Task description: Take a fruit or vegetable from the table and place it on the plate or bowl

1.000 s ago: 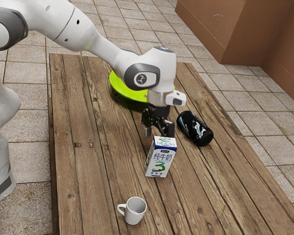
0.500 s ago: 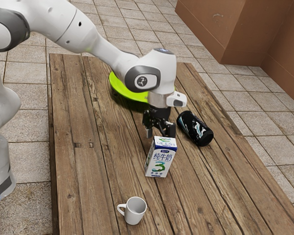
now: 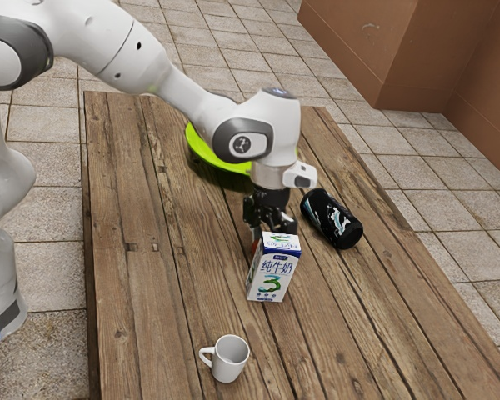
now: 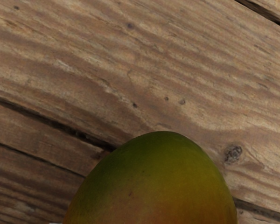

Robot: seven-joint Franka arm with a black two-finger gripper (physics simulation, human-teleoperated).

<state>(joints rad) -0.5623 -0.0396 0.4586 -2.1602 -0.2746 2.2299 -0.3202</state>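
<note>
Honestly, the green-orange mango (image 4: 154, 182) should be centred under the black gripper (image 3: 269, 225) before lifting — clenched or released can't be told behind the white milk carton (image 3: 273, 268).

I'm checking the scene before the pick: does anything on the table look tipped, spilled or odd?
Only the black can stands out: it lies on its side, to the exterior view's right of the upright milk carton. No spill shows. The white cup stands upright.

We see a weathered plank table (image 3: 142, 275) standing on a beige tiled floor (image 3: 471, 250). A brown wall (image 3: 417, 50) rises at the exterior view's upper right.
</note>
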